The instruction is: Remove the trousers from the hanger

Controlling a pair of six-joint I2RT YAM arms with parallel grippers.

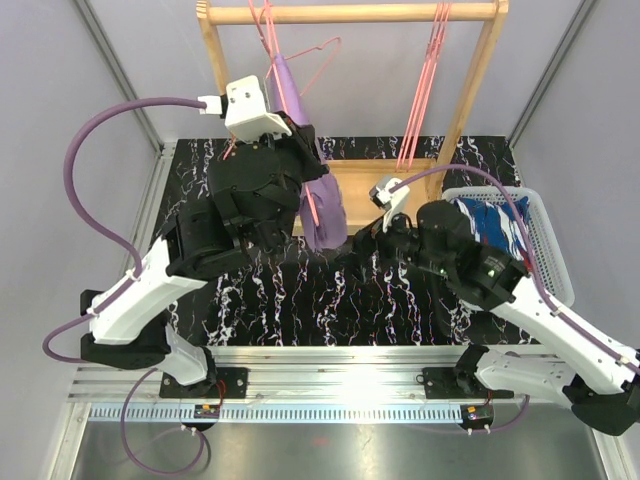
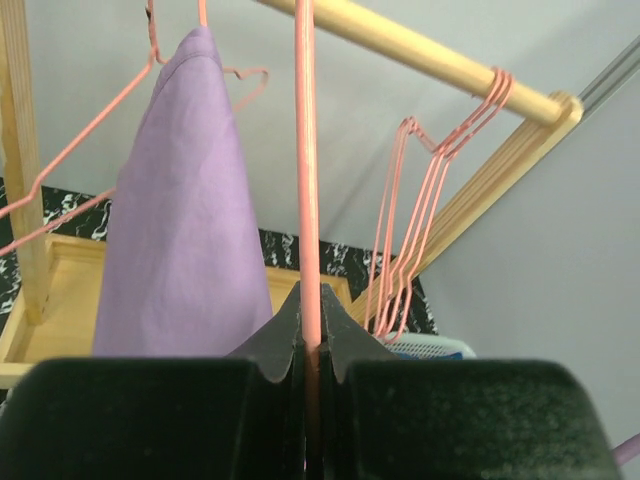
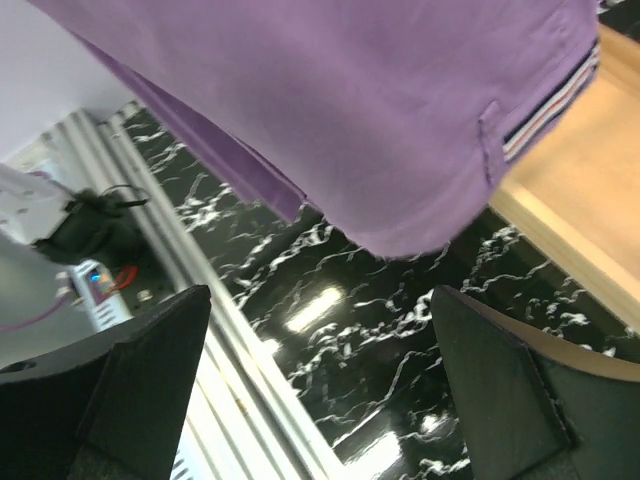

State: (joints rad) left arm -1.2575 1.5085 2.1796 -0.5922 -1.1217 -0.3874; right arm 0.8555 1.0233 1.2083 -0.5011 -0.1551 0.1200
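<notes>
**Left pinching hanger wire, right gaping under lilac trousers**

The lilac trousers [image 2: 185, 200] are hanging draped on a pink hanger [image 2: 305, 150] from the wooden rail [image 1: 350, 12]. Their bottom edge is dangling low near the rack's base board [image 3: 585, 180]. The blue trousers [image 1: 495, 225] are lying in the basket [image 1: 558, 250] at right, off any hanger.

Handling, as a guess: the lilac cloth is looking soft, light and limp. It is likely bunching under a pinch rather than slipping. It is probably dragging on the wire and swinging the hanger if tugged. The best hold is looking like the loose bottom edge, taking a thick fold and pulling down and away while the hanger is steadied.

The left gripper [image 2: 312, 345] is clamping fully closed on the hanger's wire, its 2 fingers meeting around it. The cloth is hanging just beside it on the left, not in the pinch.

The right gripper [image 3: 320, 340] is standing spread wide, holding nothing. It is sitting just under the trousers' bottom edge, and the 2 fingers are not looking to be touching the cloth.
</notes>
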